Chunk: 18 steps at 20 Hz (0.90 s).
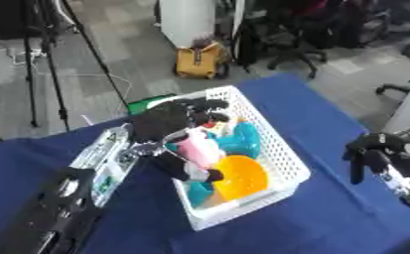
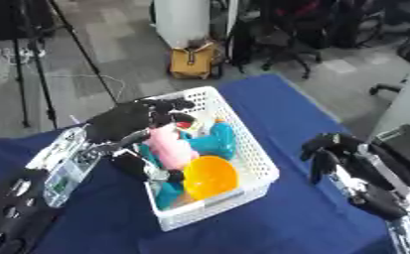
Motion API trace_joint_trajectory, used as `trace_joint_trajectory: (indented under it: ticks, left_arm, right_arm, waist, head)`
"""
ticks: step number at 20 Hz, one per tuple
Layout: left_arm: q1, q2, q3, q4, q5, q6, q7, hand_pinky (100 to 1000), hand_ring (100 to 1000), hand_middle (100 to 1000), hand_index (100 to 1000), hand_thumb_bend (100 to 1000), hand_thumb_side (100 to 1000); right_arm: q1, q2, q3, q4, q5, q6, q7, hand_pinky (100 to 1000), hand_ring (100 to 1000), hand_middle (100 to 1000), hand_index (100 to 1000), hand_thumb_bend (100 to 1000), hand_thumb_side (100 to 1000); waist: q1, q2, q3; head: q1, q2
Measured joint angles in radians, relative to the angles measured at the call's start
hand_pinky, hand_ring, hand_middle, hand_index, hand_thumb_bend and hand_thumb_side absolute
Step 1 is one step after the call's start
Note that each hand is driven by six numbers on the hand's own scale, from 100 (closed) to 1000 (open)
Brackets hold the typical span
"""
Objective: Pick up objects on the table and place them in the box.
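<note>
The blue worktop (image 1: 329,124) held a white box (image 1: 282,158) near its middle. The left hand (image 1: 169,121) hung over the box, fingers spread above a pink toy (image 1: 199,149). The right hand (image 2: 329,149) waited at the right edge, fingers hanging loose. Dropped crooked, the toy might have bounced off the orange bowl (image 1: 242,176) and out.

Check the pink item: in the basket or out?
In. The pink item sits inside the white basket, under the left robot hand, beside an orange bowl.
</note>
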Motion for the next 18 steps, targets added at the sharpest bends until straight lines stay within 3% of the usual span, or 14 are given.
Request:
trace_joint_trajectory:
  ticks: [4, 8, 9, 14, 15, 18]
  left_arm:
    - [0.042, 0.062, 0.031, -0.129, 0.259, 0.082, 0.115, 705, 810, 837, 817, 525, 560]
    - [0.077, 0.132, 0.062, -0.264, 0.47, 0.176, 0.146, 704, 812, 836, 816, 504, 576]
    - [0.08, 0.141, 0.067, -0.286, 0.5, 0.193, 0.145, 680, 796, 811, 813, 404, 672]
    - [0.183, 0.227, 0.145, -0.304, 0.602, 0.274, 0.181, 664, 789, 802, 815, 344, 738]
    - [0.212, 0.25, 0.163, -0.314, 0.62, 0.289, 0.187, 656, 788, 800, 817, 302, 793]
    - [0.29, 0.288, 0.195, -0.354, 0.671, 0.326, 0.185, 648, 781, 796, 818, 273, 831]
  right_arm:
    - [0.003, 0.0, -0.006, 0.001, 0.0, -0.003, -0.003, 348, 373, 559, 720, 100, 548]
    - [0.011, 0.0, -0.007, 0.001, 0.0, -0.004, -0.007, 348, 373, 559, 720, 100, 548]
    - [0.011, 0.0, -0.008, 0.001, 0.0, -0.004, -0.009, 348, 373, 559, 719, 100, 547]
    - [0.032, 0.0, -0.028, 0.001, 0.001, -0.001, -0.025, 348, 373, 559, 719, 100, 548]
    - [0.035, 0.0, -0.03, 0.001, 0.001, 0.0, -0.028, 348, 373, 559, 719, 100, 549]
    - [0.047, -0.003, -0.039, 0.001, 0.004, 0.002, -0.036, 348, 373, 559, 719, 100, 549]
  waist:
    - [-0.011, 0.0, 0.029]
    - [-0.018, -0.009, 0.045]
    - [-0.02, -0.009, 0.047]
    - [-0.037, -0.029, 0.157]
    - [-0.042, -0.03, 0.169]
    - [-0.04, -0.033, 0.217]
  head:
    - [-0.012, 0.004]
    - [-0.024, 0.008]
    - [-0.024, 0.011]
    - [-0.037, 0.036]
    - [-0.041, 0.04]
    - [-0.046, 0.056]
